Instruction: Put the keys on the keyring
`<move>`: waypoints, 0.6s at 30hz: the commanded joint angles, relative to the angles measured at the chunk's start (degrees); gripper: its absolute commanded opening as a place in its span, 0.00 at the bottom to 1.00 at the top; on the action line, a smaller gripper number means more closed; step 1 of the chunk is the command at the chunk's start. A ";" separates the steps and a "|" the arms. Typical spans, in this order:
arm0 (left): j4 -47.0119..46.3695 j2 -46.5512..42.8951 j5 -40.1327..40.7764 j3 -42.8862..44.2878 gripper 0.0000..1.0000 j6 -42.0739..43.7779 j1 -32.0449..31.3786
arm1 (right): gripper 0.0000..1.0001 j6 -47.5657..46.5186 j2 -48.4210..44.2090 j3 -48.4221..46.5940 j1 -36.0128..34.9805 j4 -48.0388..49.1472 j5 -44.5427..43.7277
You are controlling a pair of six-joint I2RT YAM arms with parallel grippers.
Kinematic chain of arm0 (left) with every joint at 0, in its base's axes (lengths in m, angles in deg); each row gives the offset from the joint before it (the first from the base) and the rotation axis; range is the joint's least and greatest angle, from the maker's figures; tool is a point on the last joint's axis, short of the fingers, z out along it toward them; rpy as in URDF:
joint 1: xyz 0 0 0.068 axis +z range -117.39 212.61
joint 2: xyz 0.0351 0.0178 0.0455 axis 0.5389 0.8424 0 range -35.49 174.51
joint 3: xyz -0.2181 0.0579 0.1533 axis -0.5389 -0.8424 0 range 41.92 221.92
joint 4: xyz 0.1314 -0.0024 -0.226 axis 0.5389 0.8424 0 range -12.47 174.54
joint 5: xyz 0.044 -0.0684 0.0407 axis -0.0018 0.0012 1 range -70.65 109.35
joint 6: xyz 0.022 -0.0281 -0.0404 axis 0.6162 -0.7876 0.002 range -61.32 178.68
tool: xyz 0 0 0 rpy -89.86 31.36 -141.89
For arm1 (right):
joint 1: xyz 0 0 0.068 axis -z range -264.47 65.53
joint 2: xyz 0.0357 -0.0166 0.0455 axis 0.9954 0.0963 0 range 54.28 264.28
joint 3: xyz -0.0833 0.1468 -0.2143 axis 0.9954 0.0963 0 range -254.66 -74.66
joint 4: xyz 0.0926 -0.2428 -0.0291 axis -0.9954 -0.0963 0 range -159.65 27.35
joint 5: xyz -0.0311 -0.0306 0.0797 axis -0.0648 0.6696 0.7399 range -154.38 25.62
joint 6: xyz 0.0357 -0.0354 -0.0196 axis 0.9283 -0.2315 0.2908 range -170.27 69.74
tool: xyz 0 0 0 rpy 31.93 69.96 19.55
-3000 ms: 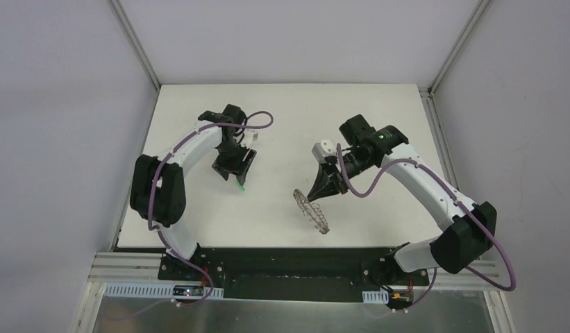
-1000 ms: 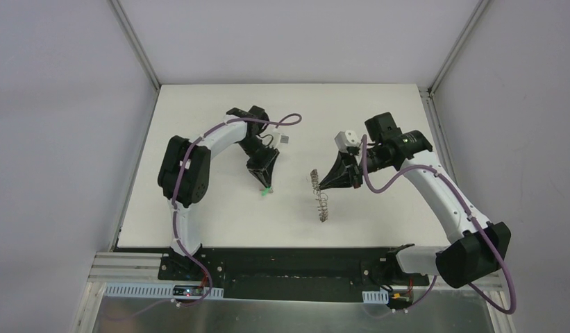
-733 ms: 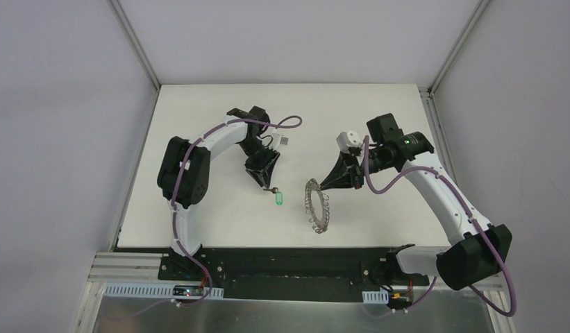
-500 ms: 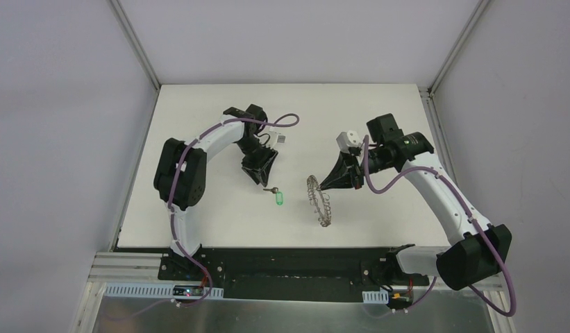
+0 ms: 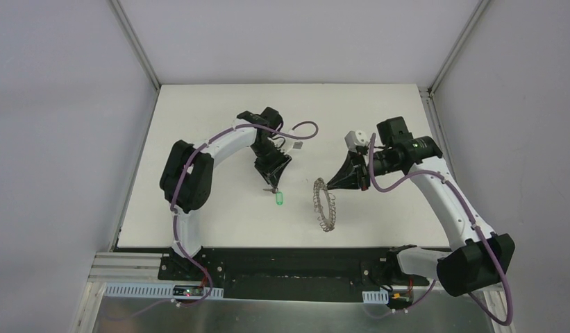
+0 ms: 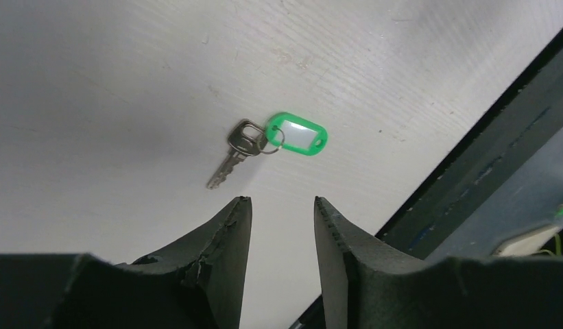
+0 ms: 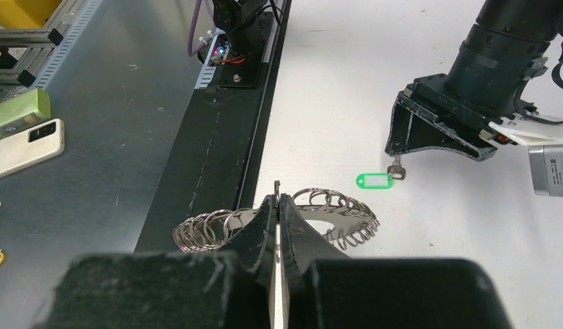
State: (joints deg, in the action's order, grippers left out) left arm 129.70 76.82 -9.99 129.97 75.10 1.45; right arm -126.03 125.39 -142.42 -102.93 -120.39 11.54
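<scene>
While the left gripper [image 6: 282,229] hangs low over the white tabletop [image 6: 127,82], its jaws stand part open with a narrow gap, and nothing sits between them.

Key [image 6: 232,156]: lies flat on the tabletop just ahead of the left fingertips, touching neither. The silver blade points back toward the gripper. The head is joined by a small split ring to a green tag [image 6: 297,135], which has a white label window. The tag lies farther out from the gripper than the blade does, on the side of the dark edge rail [image 6: 484,157].

Right gripper [image 7: 278,205]: jaws pressed tight together on the near rim of the keyring [image 7: 333,205], pinching its flat grey plate. The plate and its fringe of wire loops spread ahead of the fingertips and out to both sides of them. In the top view the keyring hangs on edge off the right fingertips, tilted. Its lowest loops hang well clear of the tabletop.

Relative positions: the key sits beyond the keyring as seen from the right gripper, near it but clearly apart, with bare tabletop between them. From that wrist the left gripper's black body stands directly over the blade end, and only the tag shows in full.
</scene>
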 commanded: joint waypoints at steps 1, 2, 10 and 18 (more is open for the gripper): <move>-1.93 -4.03 4.22 0.17 0.40 8.46 -1.38 | 0.00 0.14 -2.94 -0.01 1.94 -3.71 3.49; -2.89 -4.34 5.27 -0.68 0.41 9.79 -1.94 | 0.00 0.14 -3.44 0.31 2.47 -4.11 3.39; -5.04 -3.83 8.46 -2.41 0.45 14.50 -5.60 | 0.00 0.16 -5.80 1.80 4.98 -5.62 3.24; -4.01 -0.29 18.51 -1.10 0.46 14.43 -10.25 | 0.00 0.01 -6.05 2.09 4.98 -5.63 3.66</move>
State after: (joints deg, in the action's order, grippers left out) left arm 124.41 75.07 1.24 127.59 87.78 -6.72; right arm -125.81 120.83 -140.44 -98.28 -125.04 11.54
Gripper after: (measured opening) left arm 0.458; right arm 0.008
